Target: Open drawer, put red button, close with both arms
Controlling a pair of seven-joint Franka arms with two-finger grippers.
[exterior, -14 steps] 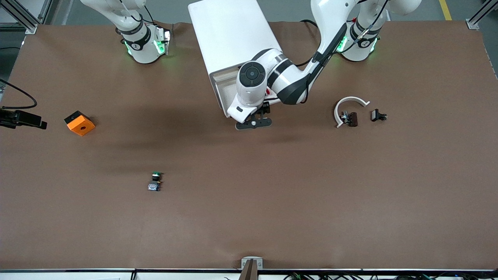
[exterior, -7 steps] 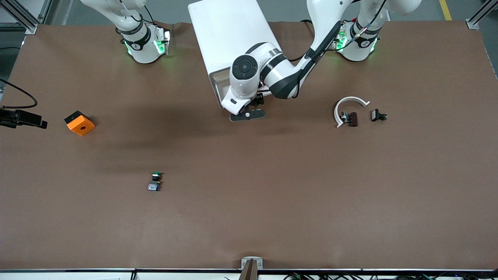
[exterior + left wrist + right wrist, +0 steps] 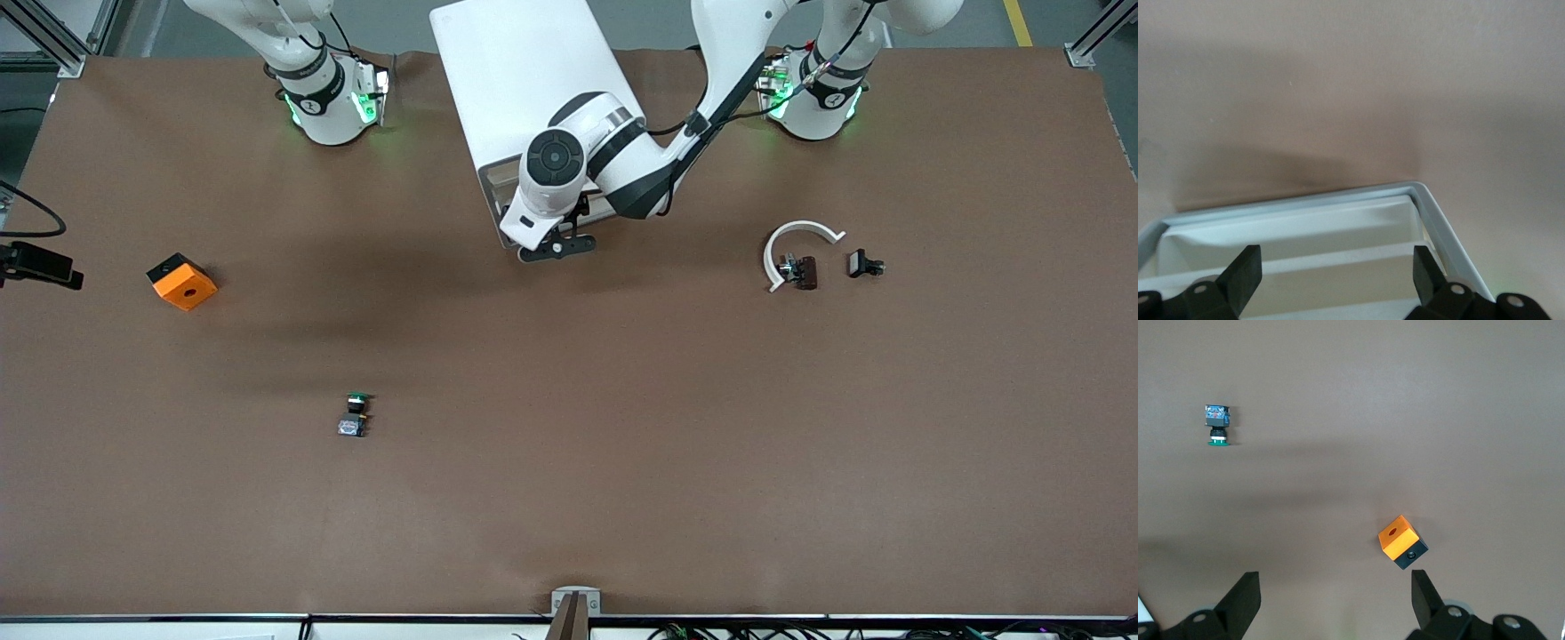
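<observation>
Since a second ago your left gripper (image 3: 556, 250) has drawn back toward the cabinet (image 3: 524, 80) — jaws wide, empty, just over its drawer fronts (image 3: 1331, 273). Nearest the camera lies the green button (image 3: 356, 415); you can't see the red one. Right gripper (image 3: 1335, 600) rises spread, empty, over the orange block (image 3: 181, 282).

Robotics laboratory: two bench-mounted white arms (image 3: 622, 169) on a brown-covered table (image 3: 622, 462), aluminium framing (image 3: 53, 40) at corners, yellow floor marking (image 3: 1018, 22).
</observation>
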